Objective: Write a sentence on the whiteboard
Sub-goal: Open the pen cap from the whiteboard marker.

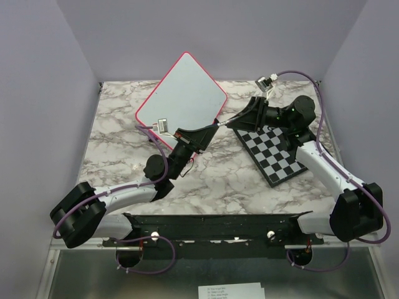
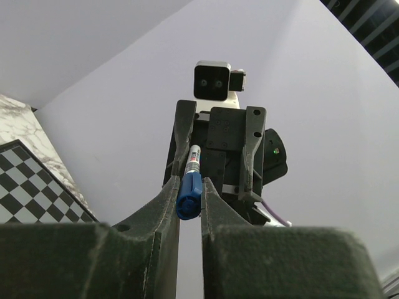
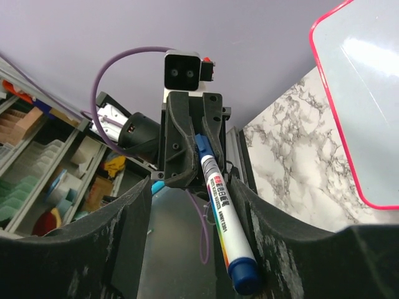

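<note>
Left wrist view: the left gripper (image 2: 189,187) is clamped on the blue end of a marker (image 2: 194,163).

Right wrist view: the right gripper (image 3: 193,187) has its jaws apart, and the marker leans on one finger only. If the left gripper let go now, the marker would likely slip and drop.

Top view: the blank whiteboard (image 1: 181,93) sits at the far middle of the table (image 1: 237,180), beside a chessboard (image 1: 274,152). It is turned cornerwise, with its long axis running from near-left to far-right and one corner pointing at the arms.

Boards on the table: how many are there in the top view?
2. The whiteboard sits at the back centre, turned corner-on; the chessboard lies to its right, partly under the right arm. No other board shows, though the arms cover some of the table.
</note>
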Robot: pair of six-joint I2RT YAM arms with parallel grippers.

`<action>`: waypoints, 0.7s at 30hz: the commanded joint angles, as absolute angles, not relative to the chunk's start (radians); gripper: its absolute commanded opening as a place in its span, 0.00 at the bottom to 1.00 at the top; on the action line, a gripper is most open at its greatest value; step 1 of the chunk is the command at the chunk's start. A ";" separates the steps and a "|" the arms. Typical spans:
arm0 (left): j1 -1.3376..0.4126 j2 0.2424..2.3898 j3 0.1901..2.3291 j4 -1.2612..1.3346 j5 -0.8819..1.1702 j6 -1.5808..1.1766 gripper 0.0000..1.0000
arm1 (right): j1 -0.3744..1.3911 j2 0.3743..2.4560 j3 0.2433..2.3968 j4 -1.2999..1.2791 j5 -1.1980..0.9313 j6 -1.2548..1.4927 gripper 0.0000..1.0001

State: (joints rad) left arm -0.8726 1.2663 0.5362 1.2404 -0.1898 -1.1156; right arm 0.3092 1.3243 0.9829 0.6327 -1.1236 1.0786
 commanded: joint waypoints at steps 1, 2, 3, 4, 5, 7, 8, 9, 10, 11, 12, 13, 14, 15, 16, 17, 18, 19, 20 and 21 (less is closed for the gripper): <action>-0.871 1.250 0.541 1.289 -0.157 -1.126 0.00 | 0.311 1.335 1.034 0.562 -1.164 0.976 0.61; -0.867 1.249 0.545 1.276 -0.144 -1.126 0.00 | 0.311 1.335 1.043 0.507 -1.187 0.950 0.61; -0.864 1.240 0.546 1.267 -0.123 -1.130 0.00 | 0.311 1.335 1.075 0.465 -1.209 0.864 0.61; -0.850 1.233 0.549 1.256 -0.106 -1.137 0.00 | 0.311 1.339 1.095 0.418 -1.235 0.809 0.61; -0.838 1.220 0.557 1.211 -0.083 -1.143 0.00 | 0.310 1.341 1.112 0.346 -1.283 0.758 0.62; -0.816 1.207 0.587 1.166 0.017 -1.154 0.00 | 0.310 1.344 1.149 0.290 -1.330 0.637 0.64; -0.796 1.200 0.595 1.117 0.059 -1.158 0.00 | 0.310 1.342 1.163 0.216 -1.359 0.594 0.65; -0.786 1.177 0.610 1.088 0.089 -1.160 0.00 | 0.310 1.339 1.170 0.184 -1.373 0.527 0.66; -0.778 1.163 0.617 1.060 0.131 -1.143 0.00 | 0.310 1.336 1.186 0.160 -1.382 0.502 0.66; -0.767 1.149 0.620 0.999 0.143 -1.134 0.00 | 0.310 1.335 1.189 0.128 -1.397 0.486 0.66; -0.764 1.122 0.632 0.968 0.153 -1.123 0.00 | 0.308 1.333 1.193 0.106 -1.402 0.457 0.66; -0.761 1.111 0.640 0.941 0.181 -1.096 0.00 | 0.310 1.332 1.204 0.085 -1.402 0.442 0.66; -0.759 1.106 0.647 0.918 0.192 -1.088 0.00 | 0.310 1.333 1.210 0.036 -1.396 0.422 0.66; -0.759 1.103 0.661 0.890 0.204 -1.083 0.00 | 0.310 1.333 1.216 0.017 -1.394 0.395 0.66; -0.758 1.106 0.669 0.875 0.213 -1.081 0.00 | 0.310 1.335 1.219 0.008 -1.393 0.390 0.65; -0.758 1.109 0.676 0.855 0.230 -1.081 0.00 | 0.310 1.335 1.223 0.006 -1.393 0.391 0.64; -0.758 1.118 0.684 0.851 0.233 -1.083 0.00 | 0.311 1.335 1.223 0.006 -1.391 0.399 0.64; -0.758 1.123 0.687 0.857 0.236 -1.085 0.00 | 0.313 1.335 1.224 0.006 -1.390 0.403 0.63; -0.758 1.127 0.686 0.861 0.239 -1.091 0.00 | 0.313 1.336 1.226 0.006 -1.387 0.408 0.63; -0.759 1.134 0.687 0.859 0.241 -1.089 0.00 | 0.313 1.336 1.227 0.005 -1.390 0.411 0.63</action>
State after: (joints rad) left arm -0.7609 1.1164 0.6697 0.9249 0.1680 -1.1046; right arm 0.3088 1.3369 1.1938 0.0704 -1.3548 0.4522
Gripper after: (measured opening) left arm 0.211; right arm 0.630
